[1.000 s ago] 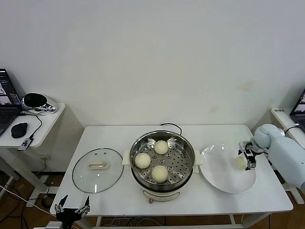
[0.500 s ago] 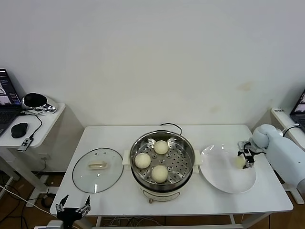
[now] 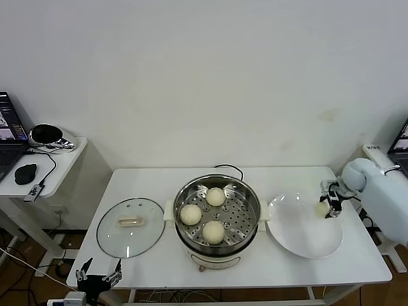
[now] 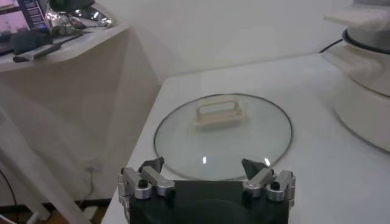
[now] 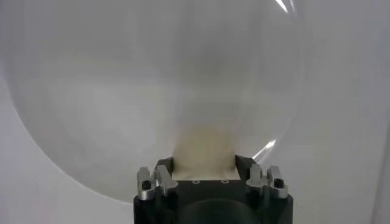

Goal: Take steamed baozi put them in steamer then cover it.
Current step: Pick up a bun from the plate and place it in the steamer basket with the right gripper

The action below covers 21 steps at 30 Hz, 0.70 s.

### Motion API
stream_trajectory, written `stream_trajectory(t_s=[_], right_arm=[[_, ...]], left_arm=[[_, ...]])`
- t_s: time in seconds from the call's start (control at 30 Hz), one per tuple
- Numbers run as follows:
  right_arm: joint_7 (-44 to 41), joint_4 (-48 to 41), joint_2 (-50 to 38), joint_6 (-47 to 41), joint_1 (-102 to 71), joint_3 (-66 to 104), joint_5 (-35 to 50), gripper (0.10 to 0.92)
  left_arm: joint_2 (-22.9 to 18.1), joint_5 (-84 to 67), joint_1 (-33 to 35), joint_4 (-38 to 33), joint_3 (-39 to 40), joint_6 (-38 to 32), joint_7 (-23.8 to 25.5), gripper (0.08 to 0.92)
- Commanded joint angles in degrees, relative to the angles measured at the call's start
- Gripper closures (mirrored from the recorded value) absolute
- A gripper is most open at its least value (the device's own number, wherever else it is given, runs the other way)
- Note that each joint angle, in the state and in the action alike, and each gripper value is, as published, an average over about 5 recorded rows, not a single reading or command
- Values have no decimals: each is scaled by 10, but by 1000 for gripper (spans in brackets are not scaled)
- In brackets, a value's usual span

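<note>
White wall stands behind the surface [image 3: 153, 264]. Three baozi [image 3: 215, 197] sit in the steamer [image 3: 217, 220]. The right gripper [image 3: 330, 205] squeezes the last bun [image 3: 322, 208] above the plate [image 3: 305, 226]. The cover [image 3: 131, 227] waits near the left gripper [image 3: 97, 278], jaws wide apart.

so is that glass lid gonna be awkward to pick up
Probably a bit. The glass lid lies flat on the table, so its rim offers little purchase; the raised bar handle looks the likeliest grip. Glass is likely slippery and breakable, so lift gently.
</note>
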Motion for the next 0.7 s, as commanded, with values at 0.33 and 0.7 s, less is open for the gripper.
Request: stream_trajectory(t_s=[0.33,0.7], right_arm=[[-70,216,7,-173,338,-318,356,395],[-87,233,92,-224,456,-441,469,389]], left_arm=[[6,7,-9,-19,-5,0,-2,177],[8,3,-9,-34,-6,-1,-2,177]])
